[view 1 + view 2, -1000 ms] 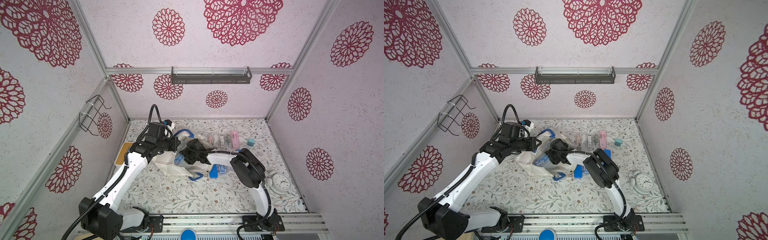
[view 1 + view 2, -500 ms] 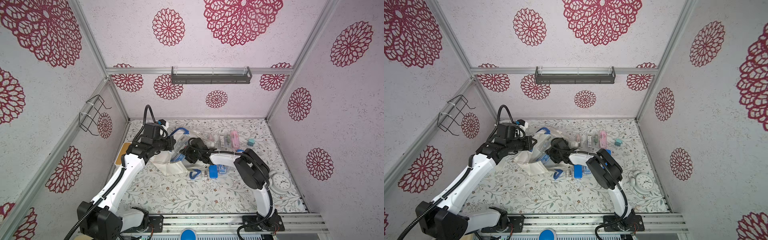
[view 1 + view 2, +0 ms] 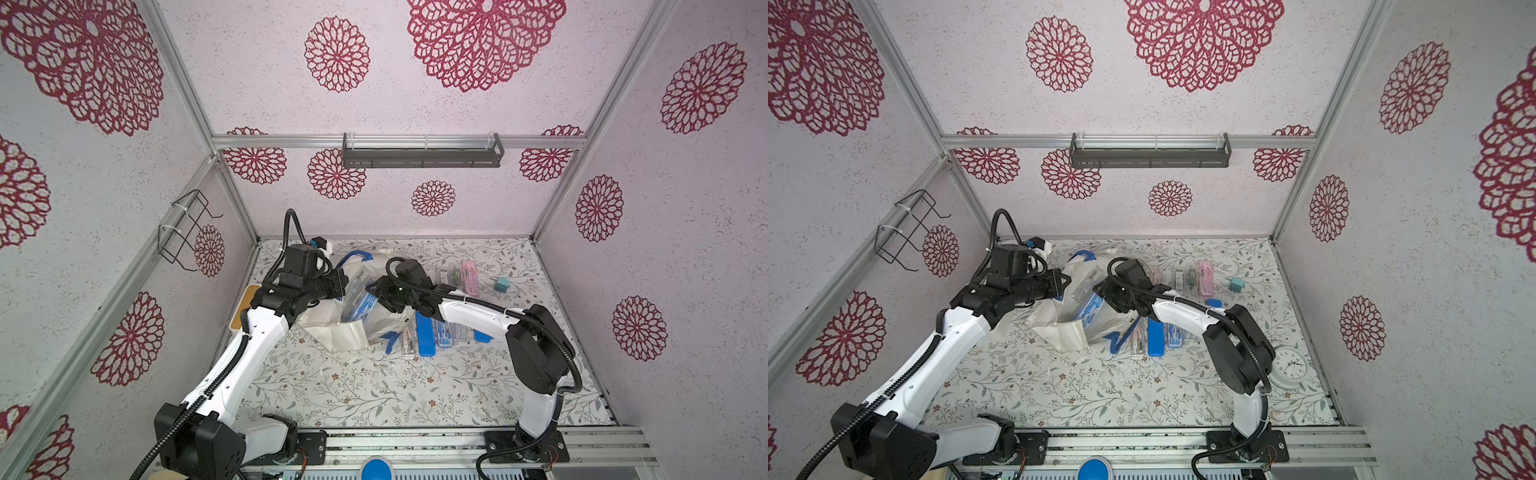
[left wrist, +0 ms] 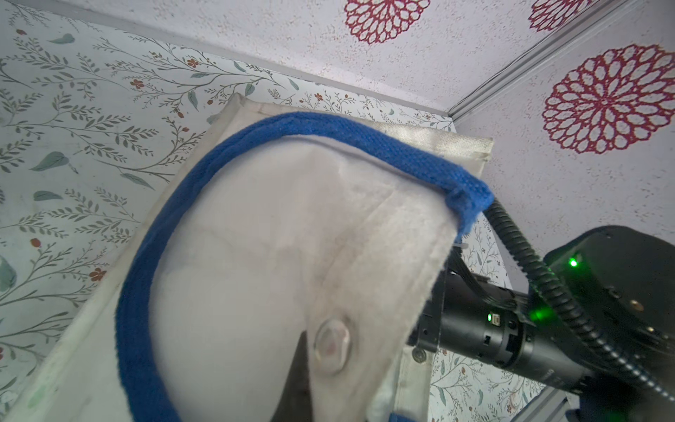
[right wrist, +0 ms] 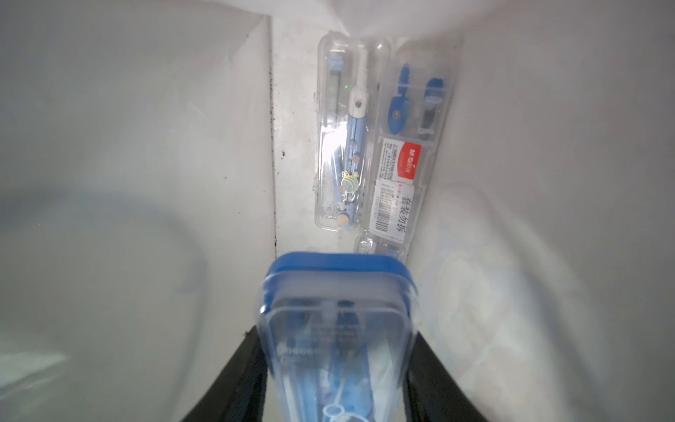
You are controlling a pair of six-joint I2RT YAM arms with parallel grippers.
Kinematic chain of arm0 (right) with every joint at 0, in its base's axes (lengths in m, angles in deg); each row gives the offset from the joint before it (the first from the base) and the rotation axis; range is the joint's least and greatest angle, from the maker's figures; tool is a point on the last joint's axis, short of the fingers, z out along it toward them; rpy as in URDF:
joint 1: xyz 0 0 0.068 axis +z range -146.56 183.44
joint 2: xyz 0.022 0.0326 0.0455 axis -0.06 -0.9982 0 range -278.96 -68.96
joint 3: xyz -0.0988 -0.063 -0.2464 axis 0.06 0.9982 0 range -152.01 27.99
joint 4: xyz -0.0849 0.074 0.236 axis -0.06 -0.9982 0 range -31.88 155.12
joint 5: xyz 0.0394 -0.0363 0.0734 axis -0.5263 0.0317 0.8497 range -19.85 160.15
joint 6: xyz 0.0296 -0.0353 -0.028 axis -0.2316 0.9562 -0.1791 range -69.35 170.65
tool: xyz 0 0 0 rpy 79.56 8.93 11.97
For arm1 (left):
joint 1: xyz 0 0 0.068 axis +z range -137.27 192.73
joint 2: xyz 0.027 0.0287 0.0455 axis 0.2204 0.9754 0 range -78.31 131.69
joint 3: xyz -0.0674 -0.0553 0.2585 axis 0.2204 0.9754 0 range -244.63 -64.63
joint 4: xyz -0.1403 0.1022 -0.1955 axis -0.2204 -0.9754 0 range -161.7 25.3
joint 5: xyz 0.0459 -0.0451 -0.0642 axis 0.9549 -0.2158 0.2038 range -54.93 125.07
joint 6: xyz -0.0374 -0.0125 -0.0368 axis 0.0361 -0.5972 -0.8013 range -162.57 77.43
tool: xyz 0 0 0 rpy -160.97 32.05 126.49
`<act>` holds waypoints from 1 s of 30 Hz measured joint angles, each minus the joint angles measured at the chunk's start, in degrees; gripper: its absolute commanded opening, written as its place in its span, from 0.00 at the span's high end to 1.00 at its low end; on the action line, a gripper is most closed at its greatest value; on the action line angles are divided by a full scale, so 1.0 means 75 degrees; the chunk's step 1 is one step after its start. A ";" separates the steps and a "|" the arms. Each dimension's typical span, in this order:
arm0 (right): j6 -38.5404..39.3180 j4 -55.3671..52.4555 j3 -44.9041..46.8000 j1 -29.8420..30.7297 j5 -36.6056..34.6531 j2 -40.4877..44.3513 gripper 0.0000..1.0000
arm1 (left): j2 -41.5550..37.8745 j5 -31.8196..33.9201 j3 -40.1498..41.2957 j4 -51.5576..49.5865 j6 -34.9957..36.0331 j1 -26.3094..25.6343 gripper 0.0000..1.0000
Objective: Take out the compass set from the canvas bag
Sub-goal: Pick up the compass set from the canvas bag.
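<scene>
In both top views the left gripper point(image 3: 341, 283) was closed on the rim of the canvas bag point(image 3: 332, 332), with its fingertips lost in the cloth. Just beside it the right gripper point(image 3: 372, 291) reached into the bag's mouth. Its jaws were in front of the bag wall and clamped on a compass set point(image 3: 360, 308), whose blue-printed face showed below the gripper, inside the bag. How much of that case sat below the rim could not be told. Behind the right gripper's wrist, outside the bag, several slim cases point(image 3: 426, 338) lay on the table point(image 3: 353, 395), some cut off by the arm.

In the left wrist view off-white cloth filled most of the frame, with a blue handle point(image 4: 138, 277) looping over it. Only a dark sliver of one finger point(image 4: 292, 383) showed under the fabric, so the grip itself was covered.

In the right wrist view black fingers point(image 5: 237, 380) pressed on each side of the compass set, which was blurred and cut off by the frame edge. Ahead of the fingertips, deeper in the bag, two clear cases point(image 5: 341, 139) lay side by side. One held a pale blue compass and the other bore a red-and-white label. A third clear piece nearer the gripper was half hidden behind the held case.
</scene>
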 measured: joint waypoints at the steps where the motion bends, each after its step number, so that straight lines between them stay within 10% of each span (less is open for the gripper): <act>1: 0.0111 -0.0105 -0.0009 -0.0026 -0.0012 0.0055 0.76 | 0.0000 0.0000 0.0000 0.0023 -0.0006 -0.0003 1.00; 15: 0.0979 -0.0047 0.0201 -0.0694 -0.0035 0.1434 0.74 | 0.0323 -0.0085 -0.0003 0.0309 -0.0213 -0.0009 1.00; 30: 0.0248 0.1891 0.0187 -0.0653 0.1428 0.0490 0.75 | 0.0157 0.0775 -0.0603 -0.0495 -0.0073 0.0020 1.00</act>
